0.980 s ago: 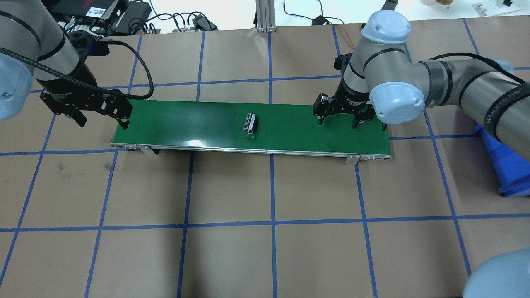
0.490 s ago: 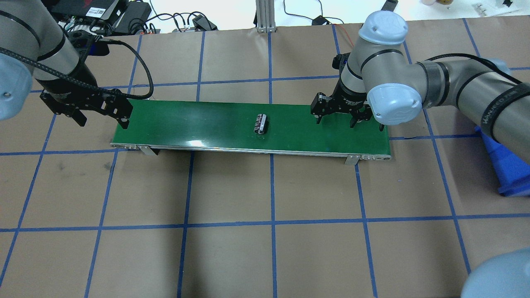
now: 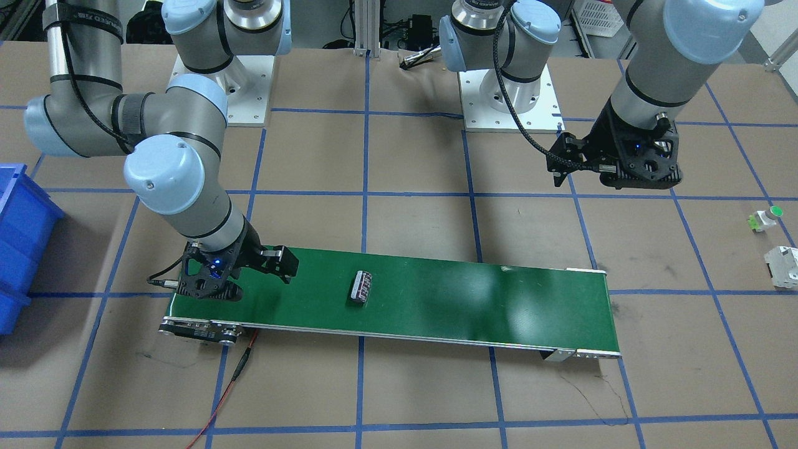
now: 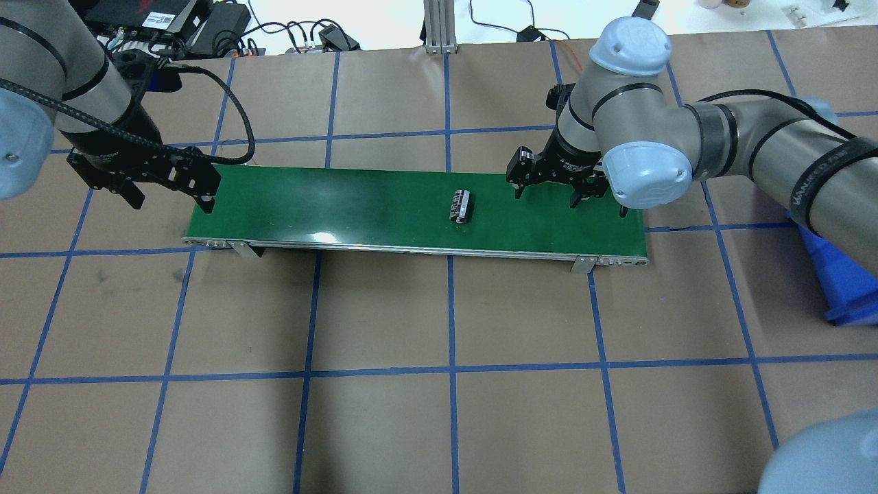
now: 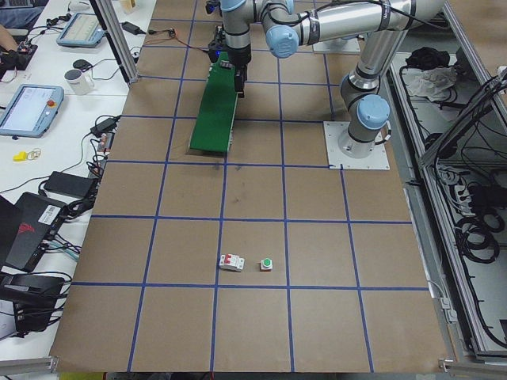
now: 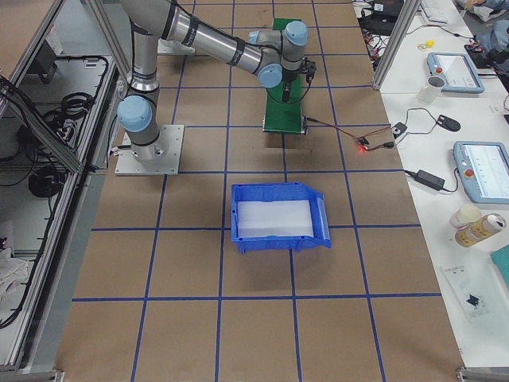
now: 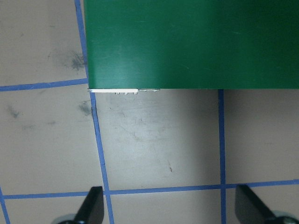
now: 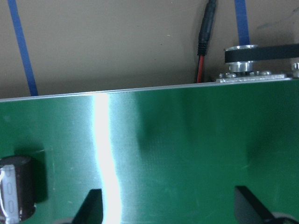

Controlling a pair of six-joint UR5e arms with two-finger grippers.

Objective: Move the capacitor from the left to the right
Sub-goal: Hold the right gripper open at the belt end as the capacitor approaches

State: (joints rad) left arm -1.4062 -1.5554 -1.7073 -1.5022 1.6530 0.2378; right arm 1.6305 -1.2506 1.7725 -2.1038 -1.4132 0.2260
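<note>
Front-facing camera: the capacitor lies on its side on the green belt, apart from the right jaws, which hang spread open over the belt's end. Overhead: capacitor just right of mid-belt, right jaws near it and gripping nothing; left jaws wide open at the belt's left end. Left wrist: fingers parted above the tabletop. Right wrist: fingers parted over the belt, capacitor at the frame's lower left, outside them
</note>
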